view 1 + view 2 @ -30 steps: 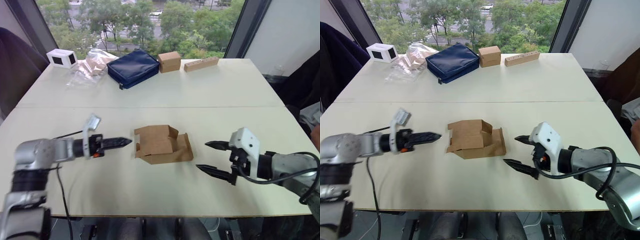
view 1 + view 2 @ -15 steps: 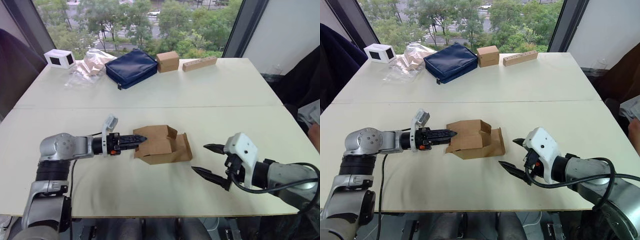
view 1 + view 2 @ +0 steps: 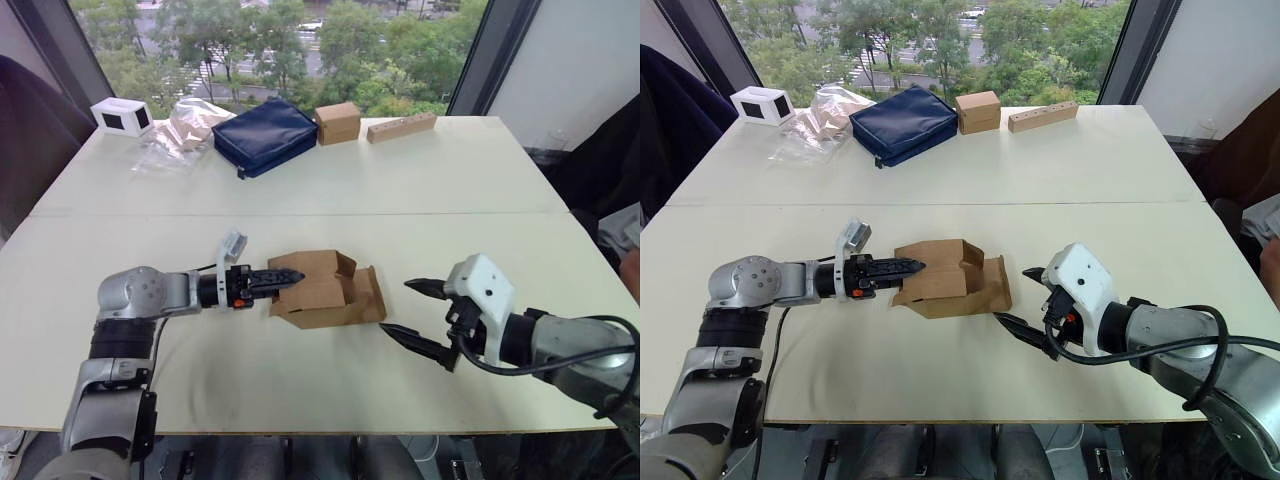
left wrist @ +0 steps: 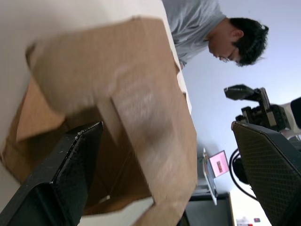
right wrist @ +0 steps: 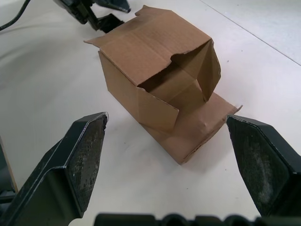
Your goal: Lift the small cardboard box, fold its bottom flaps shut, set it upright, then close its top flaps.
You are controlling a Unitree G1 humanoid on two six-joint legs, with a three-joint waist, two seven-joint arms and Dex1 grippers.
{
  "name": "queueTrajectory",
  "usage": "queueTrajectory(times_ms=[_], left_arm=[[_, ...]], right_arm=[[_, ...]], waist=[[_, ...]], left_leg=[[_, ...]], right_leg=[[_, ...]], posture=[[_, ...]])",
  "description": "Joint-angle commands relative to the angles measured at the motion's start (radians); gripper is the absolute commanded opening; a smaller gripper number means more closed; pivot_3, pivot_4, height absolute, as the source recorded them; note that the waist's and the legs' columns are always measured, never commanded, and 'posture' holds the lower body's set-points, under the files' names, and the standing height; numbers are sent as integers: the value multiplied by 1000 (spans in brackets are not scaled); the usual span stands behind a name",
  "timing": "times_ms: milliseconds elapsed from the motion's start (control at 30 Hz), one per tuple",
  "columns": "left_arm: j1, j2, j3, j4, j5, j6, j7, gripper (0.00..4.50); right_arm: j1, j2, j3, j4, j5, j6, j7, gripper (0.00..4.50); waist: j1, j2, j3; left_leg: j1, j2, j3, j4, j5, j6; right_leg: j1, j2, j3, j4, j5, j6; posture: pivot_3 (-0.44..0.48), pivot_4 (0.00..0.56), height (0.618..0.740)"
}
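The small cardboard box [image 3: 325, 290] lies on its side in the middle of the near table, with both ends open. At its left end my left gripper [image 3: 285, 278] is open; in the left wrist view one finger [image 4: 61, 174] sits at the box's open mouth with a cardboard wall [image 4: 141, 108] between the two fingers. The end toward my right gripper has its flaps spread, and one flap [image 5: 197, 129] lies flat on the table. My right gripper [image 3: 400, 308] is open just right of that flap, not touching it.
Along the far edge stand a white box with dark windows [image 3: 122, 117], a clear plastic bag [image 3: 180, 130], a navy pouch [image 3: 265, 135], another brown box [image 3: 338, 122] and a wooden block [image 3: 402, 127]. A person [image 4: 221, 33] sits beyond the table on the right.
My left gripper has travelled right along the table, from just left of the box to its left open end. My right gripper has crept a little left toward the flat flap.
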Motion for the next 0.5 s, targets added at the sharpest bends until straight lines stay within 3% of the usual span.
queueTrajectory(times_ms=[33, 133, 233, 500], left_arm=[[-28, -14, -21, 23, 13, -27, -28, 4500], [-41, -21, -43, 40, 23, -37, -51, 4500], [-57, -28, -46, 74, 38, -58, -59, 3817], [-59, -22, -71, 74, 56, -83, -102, 826]], right_arm=[[3, -3, -18, -20, 11, -13, -10, 4304], [7, 0, -17, -27, 13, -13, -21, 4304], [13, 1, -18, -32, 14, -13, -30, 4500], [31, -2, -10, -28, 4, -27, -25, 4500]], waist=[[0, 0, 0], [0, 0, 0], [-1, 0, 0], [-1, 0, 0]], left_leg=[[0, 0, 0, 0, 0, 0], [0, 0, 0, 0, 0, 0], [0, 0, 0, 0, 0, 0], [0, 0, 0, 0, 0, 0]], right_leg=[[0, 0, 0, 0, 0, 0], [0, 0, 0, 0, 0, 0], [0, 0, 0, 0, 0, 0], [0, 1, 0, 0, 0, 0]], posture=[[0, 150, 740], [0, 150, 740], [0, 150, 740], [0, 150, 740]])
